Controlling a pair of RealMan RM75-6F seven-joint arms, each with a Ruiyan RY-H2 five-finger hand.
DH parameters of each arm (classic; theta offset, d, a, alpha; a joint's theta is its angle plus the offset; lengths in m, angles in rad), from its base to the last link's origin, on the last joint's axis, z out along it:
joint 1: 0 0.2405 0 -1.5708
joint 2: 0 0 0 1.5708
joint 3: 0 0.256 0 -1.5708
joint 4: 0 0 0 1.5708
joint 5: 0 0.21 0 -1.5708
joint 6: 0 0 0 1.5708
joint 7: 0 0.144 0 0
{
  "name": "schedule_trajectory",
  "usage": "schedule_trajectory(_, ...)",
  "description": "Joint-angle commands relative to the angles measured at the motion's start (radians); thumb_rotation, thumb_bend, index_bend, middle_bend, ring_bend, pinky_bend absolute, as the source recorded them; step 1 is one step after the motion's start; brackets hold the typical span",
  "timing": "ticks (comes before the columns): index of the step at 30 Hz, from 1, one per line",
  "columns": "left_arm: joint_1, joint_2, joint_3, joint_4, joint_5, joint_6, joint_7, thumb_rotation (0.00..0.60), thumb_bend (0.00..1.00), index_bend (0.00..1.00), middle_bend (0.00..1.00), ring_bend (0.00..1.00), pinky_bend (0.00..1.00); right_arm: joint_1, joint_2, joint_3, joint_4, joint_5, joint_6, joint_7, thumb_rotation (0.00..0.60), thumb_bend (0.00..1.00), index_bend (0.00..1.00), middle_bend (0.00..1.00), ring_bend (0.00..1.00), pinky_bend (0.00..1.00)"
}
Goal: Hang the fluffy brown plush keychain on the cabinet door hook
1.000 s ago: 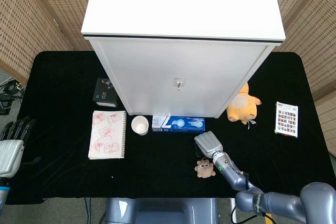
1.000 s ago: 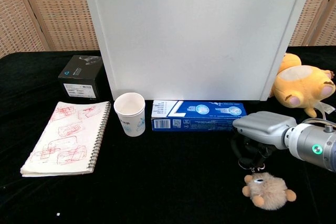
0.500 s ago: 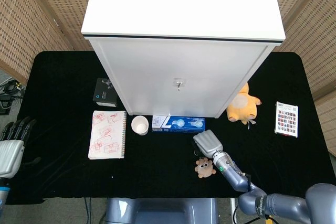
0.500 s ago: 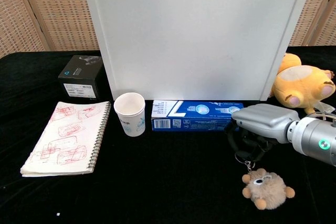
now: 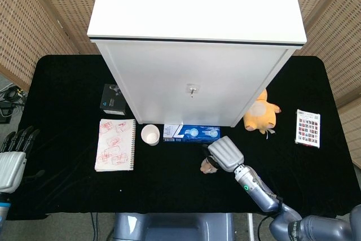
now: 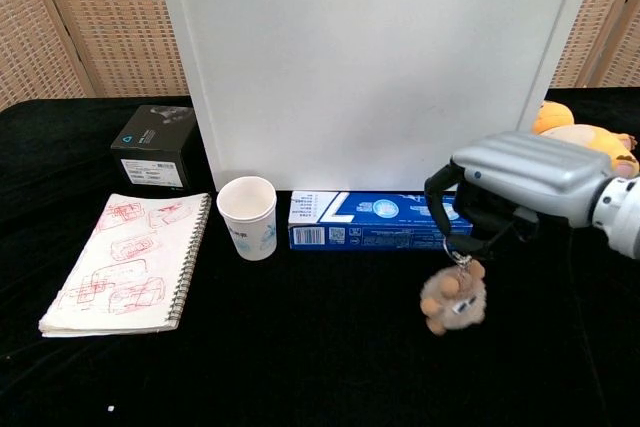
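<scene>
Plush keychain dangles below the right hand, its long axis vertical, ring end up, clear of the black surface. At far left the left hand hovers off the surface's edge, fingers apart, holding nothing. Then come a sketch notebook, a paper cup and a blue box before the white cabinet. The right hand's fingers curl around the keychain's ring. Bare surface lies near and left of it; the door hook is farther and higher.
</scene>
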Motion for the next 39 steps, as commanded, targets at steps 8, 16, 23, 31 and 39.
schedule_trajectory(8,0.007,0.013,0.0,-0.008,0.012,0.016,-0.021,0.6,0.0,0.0,0.0,0.0,0.0,-0.024,0.156,0.015,-0.12,-0.238,0.192,-0.042,0.6,0.64,0.69,0.94,0.93,1.0)
schedule_trajectory(16,0.007,0.022,-0.005,-0.011,0.006,0.015,-0.038,0.6,0.0,0.0,0.0,0.0,0.0,-0.01,0.287,0.093,-0.225,-0.29,0.229,-0.151,0.6,0.64,0.7,0.95,0.94,1.0)
schedule_trajectory(23,0.006,0.024,-0.009,-0.012,-0.002,0.01,-0.039,0.6,0.0,0.0,0.0,0.0,0.0,-0.006,0.387,0.162,-0.289,-0.296,0.249,-0.211,0.6,0.64,0.7,0.95,0.94,1.0)
schedule_trajectory(31,0.001,0.021,-0.012,-0.012,-0.01,0.001,-0.034,0.6,0.0,0.0,0.0,0.0,0.0,0.014,0.423,0.239,-0.316,-0.232,0.232,-0.263,0.6,0.64,0.72,0.95,0.94,1.0)
schedule_trajectory(39,-0.002,0.02,-0.013,-0.011,-0.017,-0.005,-0.031,0.6,0.0,0.0,0.0,0.0,0.0,0.066,0.397,0.299,-0.313,-0.166,0.177,-0.359,0.6,0.64,0.72,0.95,0.94,1.0)
